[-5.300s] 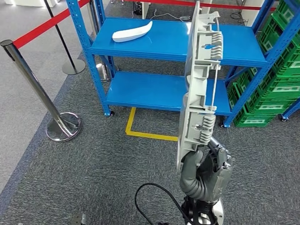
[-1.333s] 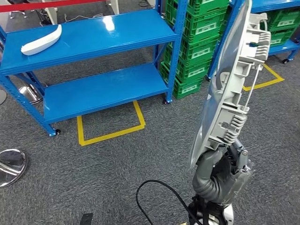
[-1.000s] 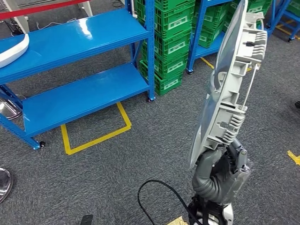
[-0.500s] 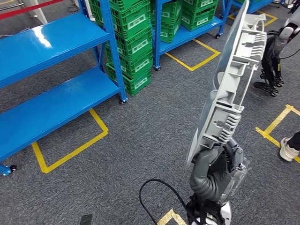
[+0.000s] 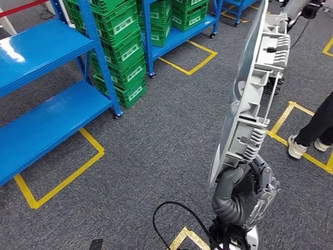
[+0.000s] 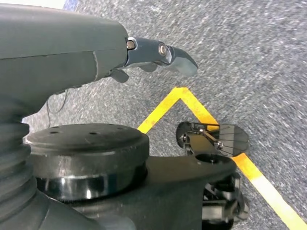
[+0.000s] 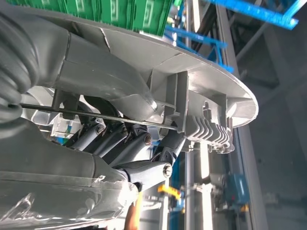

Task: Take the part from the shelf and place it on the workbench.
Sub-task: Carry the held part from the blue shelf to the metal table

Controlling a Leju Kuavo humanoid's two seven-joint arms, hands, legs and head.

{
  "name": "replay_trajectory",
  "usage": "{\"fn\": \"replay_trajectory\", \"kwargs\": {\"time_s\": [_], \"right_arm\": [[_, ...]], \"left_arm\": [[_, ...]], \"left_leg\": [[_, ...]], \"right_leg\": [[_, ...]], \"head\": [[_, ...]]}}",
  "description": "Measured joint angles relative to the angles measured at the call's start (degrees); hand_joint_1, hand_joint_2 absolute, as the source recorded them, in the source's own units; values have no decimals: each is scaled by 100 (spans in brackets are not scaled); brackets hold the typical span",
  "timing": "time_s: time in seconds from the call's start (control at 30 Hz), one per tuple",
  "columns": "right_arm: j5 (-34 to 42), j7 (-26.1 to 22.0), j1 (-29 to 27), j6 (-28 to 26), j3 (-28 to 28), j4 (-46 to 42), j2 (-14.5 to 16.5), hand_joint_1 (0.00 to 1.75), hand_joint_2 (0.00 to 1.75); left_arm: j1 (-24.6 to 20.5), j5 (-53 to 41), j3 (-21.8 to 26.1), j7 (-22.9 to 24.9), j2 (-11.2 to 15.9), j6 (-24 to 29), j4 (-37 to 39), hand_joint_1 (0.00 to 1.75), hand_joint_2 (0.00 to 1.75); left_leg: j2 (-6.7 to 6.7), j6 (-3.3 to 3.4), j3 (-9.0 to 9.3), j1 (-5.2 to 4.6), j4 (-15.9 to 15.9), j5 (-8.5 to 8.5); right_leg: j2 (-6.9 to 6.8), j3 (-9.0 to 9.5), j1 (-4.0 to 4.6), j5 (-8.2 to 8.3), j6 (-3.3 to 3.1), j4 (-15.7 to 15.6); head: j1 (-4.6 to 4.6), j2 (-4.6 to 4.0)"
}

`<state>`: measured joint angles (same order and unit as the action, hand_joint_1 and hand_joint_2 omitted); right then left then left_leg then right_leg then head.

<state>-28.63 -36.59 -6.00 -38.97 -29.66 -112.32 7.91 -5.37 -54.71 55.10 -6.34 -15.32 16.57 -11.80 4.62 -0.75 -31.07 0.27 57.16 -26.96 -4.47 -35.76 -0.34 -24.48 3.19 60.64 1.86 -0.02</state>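
The part (image 5: 251, 94) is a long pale grey plastic panel with ribs and clips. It stands nearly upright, leaning a little to the right, over the carpet. My right hand (image 5: 239, 195) grips its lower end from below, on the right of the head view. In the right wrist view the dark fingers (image 7: 134, 143) wrap the part's ribbed underside (image 7: 203, 96). My left hand (image 6: 159, 52) hangs over the floor, one dark finger stretched out and nothing in it.
The blue shelf (image 5: 43, 120) lies at the far left, with stacked green crates (image 5: 117, 57) beside it. Yellow tape (image 5: 59, 182) marks squares on the grey carpet. A person's legs and shoes (image 5: 310, 140) stand at the right edge. A black cable (image 5: 173, 219) loops near my feet.
The camera has swung right: the blue shelf and green crates slid to the left, and a person's legs came in at the right. The part stays upright in my right hand.
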Motion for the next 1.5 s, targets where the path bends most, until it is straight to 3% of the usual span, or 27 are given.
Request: {"fn": "replay_trajectory", "kwargs": {"time_s": [0.1, 0.17, 0.2, 0.23, 0.3, 0.37, 0.43, 0.5, 0.57, 0.63, 0.67, 0.7, 0.8, 0.87, 0.9, 0.93, 1.0, 1.07, 1.1, 1.17, 1.23, 1.3, 1.37, 1.4, 1.43, 1.47, 1.5], "right_arm": [[-7, -1, 4, 0, 0, -1, 0, 175, 175], [-23, 18, 1, 0, 0, -2, 1, 175, 175], [-29, 36, 0, 0, -1, -1, 1, 175, 175], [-33, 54, -1, 0, -2, 2, 2, 175, 175], [-34, 69, 1, 0, -4, 14, 2, 175, 175], [-33, 69, -1, 0, -4, 30, 1, 175, 175], [-33, 69, -2, 0, -4, 37, 1, 175, 175], [-33, 70, 0, 0, -4, 37, 1, 175, 175], [-33, 69, 2, 0, -4, 37, 1, 175, 175], [-32, 69, -1, 0, -4, 37, 0, 175, 175], [-30, 69, -5, 0, -4, 37, -1, 175, 175], [-30, 68, -4, 0, -3, 37, -3, 175, 175], [-30, 65, 3, 0, -2, 38, -10, 175, 175], [-27, 67, -2, 0, -2, 39, -13, 175, 175], [-27, 67, -4, 0, -2, 39, -14, 175, 175], [-26, 68, -6, 0, -2, 39, -15, 175, 175], [-26, 68, -4, 0, -2, 39, -15, 175, 175], [-22, 69, -3, 0, -4, 39, -14, 175, 175], [-20, 70, -3, 0, -5, 39, -14, 175, 175], [-13, 75, -7, 0, -7, 39, -14, 175, 175], [-1, 82, -8, 0, -10, 39, -14, 175, 175], [10, 85, -7, 0, -13, 40, -13, 175, 175], [17, 85, -7, 0, -13, 43, -13, 175, 175], [20, 85, -7, 0, -13, 44, -13, 175, 175], [23, 84, -7, 0, -13, 45, -13, 175, 175], [27, 80, -7, 0, -12, 46, -13, 175, 175], [32, 74, -7, 0, -13, 46, -13, 175, 175]], "left_arm": [[1, 0, 0, 0, 1, 0, 0, 0, 175], [-7, 0, 0, 0, 2, 0, 0, 0, 175], [-13, 0, 0, 0, 2, 0, 0, 0, 175], [-19, 1, 0, 0, 2, 0, 0, 0, 175], [-18, 8, 4, 0, 8, 0, 0, 0, 175], [-5, 15, 9, 0, 16, 0, 0, 0, 175], [-1, 15, 11, 0, 19, 0, 0, 0, 175], [-6, 15, 13, 0, 18, 0, 0, 0, 175], [-12, 15, 17, 0, 15, 0, 0, 0, 175], [-21, 18, 21, -1, 11, 0, 0, 0, 175], [-27, 19, 23, -1, 8, 1, 0, 0, 175], [-31, 20, 25, -2, 6, 1, 0, 0, 175], [-18, 21, 31, -4, 3, 2, 0, 0, 175], [-2, 26, 44, -4, 4, 2, 0, 0, 175], [-1, 29, 55, -4, 4, 2, 0, 0, 175], [-3, 31, 67, -4, 4, 2, 0, 0, 175], [-9, 31, 82, -5, 3, 2, 0, 0, 175], [-11, 32, 92, -13, 4, 2, 0, 0, 175], [-13, 33, 97, -17, 5, 2, 0, 0, 175], [-25, 35, 103, -22, 1, 2, 0, 0, 175], [-35, 37, 107, -25, -3, 2, 0, 0, 175], [-30, 39, 115, -28, -1, 2, 0, 0, 175], [-14, 50, 122, -28, 3, 2, 0, 0, 175], [-9, 54, 125, -28, 4, 2, 0, 0, 175], [-8, 55, 126, -28, 4, 2, 0, 0, 175], [-10, 53, 127, -28, 4, 2, 0, 0, 175], [-13, 51, 127, -28, 4, 2, 0, 0, 175]], "left_leg": [[38, -26, 2, -27, 13, -18], [78, -93, 20, -42, 26, -63], [4, -131, -4, -34, 108, -145], [-107, -168, -84, -25, 298, -284], [-354, -198, -439, -17, 1032, -657], [-413, -198, -751, -16, 1590, -780], [-450, -196, -695, -6, 1359, -468], [-707, -203, -386, 41, 630, -51], [-960, -182, -181, 81, 145, 83], [-929, -114, -151, 77, 56, 65], [-856, -74, -150, 75, 46, 79], [-778, -29, -146, 76, 37, 90], [-521, 61, -138, 48, 24, 89], [-341, 75, -134, 20, 25, 79], [-254, 76, -129, 12, 25, 74], [-171, 72, -120, 7, 26, 65], [-34, 43, -86, -9, 27, 37], [67, -10, -55, -38, 31, 12], [113, -41, -45, -49, 26, 10], [177, -110, -29, -38, 10, 3], [-19, -169, -92, -16, 171, -146], [-314, -197, -382, -6, 792, -497], [-407, -206, -733, -7, 1475, -739], [-417, -206, -804, -6, 1584, -706], [-434, -205, -769, 0, 1471, -561], [-491, -205, -635, 12, 1172, -347], [-643, -207, -460, 37, 792, -143]], "right_leg": [[-12, 25, 23, -29, -45, -49], [149, 21, 29, -17, -149, -80], [257, 8, 16, -1, -198, -92], [364, -3, 3, 13, -241, -104], [533, -10, -19, 33, -283, -119], [702, -13, -24, 37, -289, -118], [878, -4, -39, 44, -274, -117], [1043, -10, -52, 53, -228, -102], [1186, -58, -60, 74, -155, -89], [1318, -115, -83, 115, -74, -120], [1298, -140, -86, 121, -41, -120], [1182, -191, -75, 77, -17, -50], [620, -614, -35, -390, 20, 829], [498, -878, -35, -607, 24, 1417], [477, -867, -34, -570, 18, 1436], [445, -732, -32, -443, 7, 1227], [249, -269, -2, -150, -28, 458], [95, 11, 32, -39, -88, -23], [94, 26, 50, -50, -121, -73], [242, 2, 41, -18, -191, -93], [376, -2, 11, 14, -251, -127], [509, -6, -11, 31, -283, -139], [667, -15, -14, 37, -295, -138], [752, -16, -17, 41, -293, -138], [845, -15, -23, 48, -286, -137], [936, -14, -32, 55, -271, -136], [1024, -17, -39, 63, -248, -133]], "head": [[-2, 1], [-7, 2], [-17, 2], [-25, 2], [-46, 2], [-49, 2], [-47, 1], [-51, 1], [-55, 2], [-59, 2], [-60, 2], [-41, 2], [28, 2], [30, 0], [31, 0], [30, 0], [32, 1], [23, 0], [19, 0], [16, 0], [7, 1], [-15, 2], [-27, 2], [-27, 2], [-29, 2], [-29, 2], [-33, 2]]}}
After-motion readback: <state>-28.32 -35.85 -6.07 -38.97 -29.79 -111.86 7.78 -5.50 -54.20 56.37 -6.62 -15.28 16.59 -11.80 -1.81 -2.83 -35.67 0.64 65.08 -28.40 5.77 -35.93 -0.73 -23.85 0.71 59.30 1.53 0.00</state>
